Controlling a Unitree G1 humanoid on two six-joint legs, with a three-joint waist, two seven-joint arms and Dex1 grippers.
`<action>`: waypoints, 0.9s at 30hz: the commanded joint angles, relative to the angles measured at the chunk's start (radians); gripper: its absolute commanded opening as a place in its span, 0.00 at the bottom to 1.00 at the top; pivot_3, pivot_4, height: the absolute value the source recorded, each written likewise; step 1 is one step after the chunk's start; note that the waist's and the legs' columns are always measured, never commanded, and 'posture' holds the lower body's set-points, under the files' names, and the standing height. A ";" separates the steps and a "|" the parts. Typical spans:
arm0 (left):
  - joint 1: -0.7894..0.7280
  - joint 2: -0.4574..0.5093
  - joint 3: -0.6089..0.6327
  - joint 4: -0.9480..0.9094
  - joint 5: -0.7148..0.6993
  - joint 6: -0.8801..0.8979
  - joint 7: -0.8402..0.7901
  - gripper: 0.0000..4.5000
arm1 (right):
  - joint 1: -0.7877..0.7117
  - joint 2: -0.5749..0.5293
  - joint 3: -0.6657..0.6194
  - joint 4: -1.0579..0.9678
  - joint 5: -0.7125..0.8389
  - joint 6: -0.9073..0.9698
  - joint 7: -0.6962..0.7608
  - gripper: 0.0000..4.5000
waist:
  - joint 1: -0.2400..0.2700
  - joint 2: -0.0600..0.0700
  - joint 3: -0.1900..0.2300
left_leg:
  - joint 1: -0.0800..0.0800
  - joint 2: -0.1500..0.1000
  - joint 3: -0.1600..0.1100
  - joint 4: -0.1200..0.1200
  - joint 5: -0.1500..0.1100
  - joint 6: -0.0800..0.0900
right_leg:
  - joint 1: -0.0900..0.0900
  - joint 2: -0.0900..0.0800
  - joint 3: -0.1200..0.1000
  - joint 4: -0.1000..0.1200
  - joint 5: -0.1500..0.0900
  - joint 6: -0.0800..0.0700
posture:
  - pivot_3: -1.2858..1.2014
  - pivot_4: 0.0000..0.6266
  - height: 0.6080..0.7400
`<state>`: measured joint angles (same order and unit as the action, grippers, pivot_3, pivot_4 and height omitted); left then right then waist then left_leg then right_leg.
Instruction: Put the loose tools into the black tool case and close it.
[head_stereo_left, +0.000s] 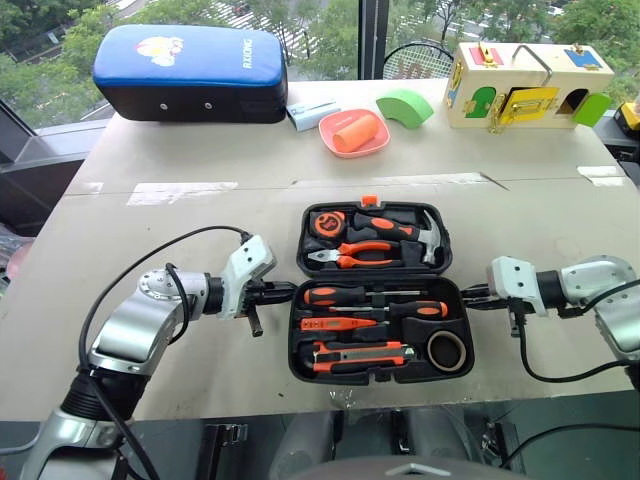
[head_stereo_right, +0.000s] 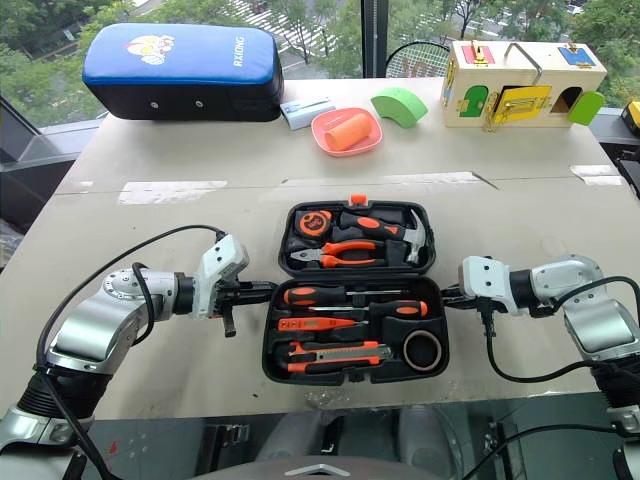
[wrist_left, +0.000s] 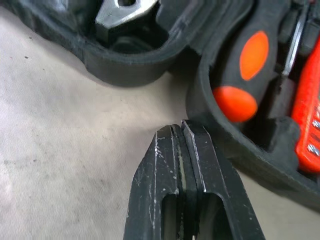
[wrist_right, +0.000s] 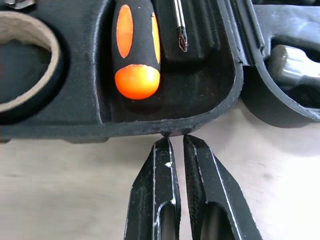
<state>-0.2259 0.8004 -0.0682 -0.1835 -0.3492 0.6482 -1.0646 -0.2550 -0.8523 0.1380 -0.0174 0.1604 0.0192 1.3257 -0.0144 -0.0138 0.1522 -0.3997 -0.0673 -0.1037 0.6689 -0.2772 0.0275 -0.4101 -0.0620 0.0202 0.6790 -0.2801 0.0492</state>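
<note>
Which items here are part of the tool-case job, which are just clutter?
Job: black tool case, two screwdrivers, tester screwdriver, utility knife, tape roll.
Clutter: blue padded case, pink dish, green block, wooden latch box.

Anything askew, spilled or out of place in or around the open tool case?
Nothing stands out. The black moulded plastic tool case lies open and square on the table, with both orange-handled screwdrivers, the utility knife and the beige tape roll in their recesses.
</note>
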 joint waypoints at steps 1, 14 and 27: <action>0.025 0.009 -0.016 -0.061 -0.028 -0.001 -0.030 0.00 | 0.005 -0.003 -0.017 -0.085 0.051 -0.010 0.013 0.01 | 0.000 0.000 0.000 | 0.000 0.000 0.000 0.000 0.000 0.000 | 0.000 0.000 0.000 0.000 0.000 0.000 | 0.52 0.24 0.96; 0.155 0.093 0.182 -0.028 -0.091 0.087 0.013 0.22 | 0.062 -0.103 -0.130 -0.013 0.009 0.076 -0.100 0.06 | 0.000 0.000 0.000 | 0.001 0.000 0.000 -0.001 0.000 0.000 | 0.000 0.000 0.000 0.000 0.000 0.000 | 0.52 0.24 0.96; -0.227 -0.173 0.408 0.127 -0.363 0.758 0.388 0.82 | -0.299 0.113 -0.235 -0.004 0.365 1.094 -0.442 0.62 | 0.003 -0.001 -0.001 | 0.000 0.000 -0.001 0.002 0.000 0.000 | 0.001 0.000 -0.002 0.000 0.001 0.000 | 0.52 0.24 0.96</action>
<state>-0.4185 0.6415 0.3036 -0.0678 -0.6897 1.3359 -0.7298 -0.5145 -0.7598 -0.0704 -0.0308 0.5013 1.0291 0.9490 -0.0111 -0.0152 0.1513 -0.4007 -0.0673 -0.1051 0.6704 -0.2771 0.0272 -0.4100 -0.0618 0.0183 0.6794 -0.2787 0.0488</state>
